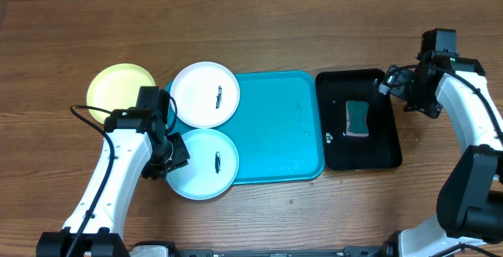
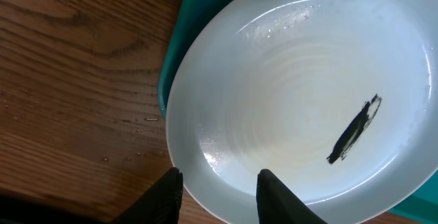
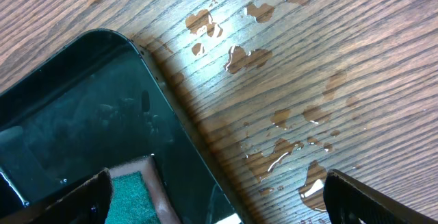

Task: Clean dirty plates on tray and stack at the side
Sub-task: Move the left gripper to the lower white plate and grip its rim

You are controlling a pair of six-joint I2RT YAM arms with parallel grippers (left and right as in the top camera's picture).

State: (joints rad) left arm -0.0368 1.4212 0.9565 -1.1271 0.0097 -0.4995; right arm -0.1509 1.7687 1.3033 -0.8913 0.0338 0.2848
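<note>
3 round plates sit at the left of a wooden table (image 1: pixel 275 21). The yellow-green plate (image 1: pixel 119 88) lies on the wood, just beside the turquoise tray (image 1: pixel 275 131). The white plate (image 1: pixel 204 94) and pale blue plate (image 1: pixel 203 163) overhang the tray's back and front edges, each marked with a dark smear (image 1: pixel 219 96). The left gripper (image 2: pixel 219 200) has its fingers spread astride the pale blue plate's rim. The right gripper (image 3: pixel 219 207) is spread wide and empty over a corner of the black tray (image 1: pixel 389 135), where a green sponge (image 1: pixel 357 118) lies. Water drops (image 3: pixel 274 148) dot the wood.
</note>
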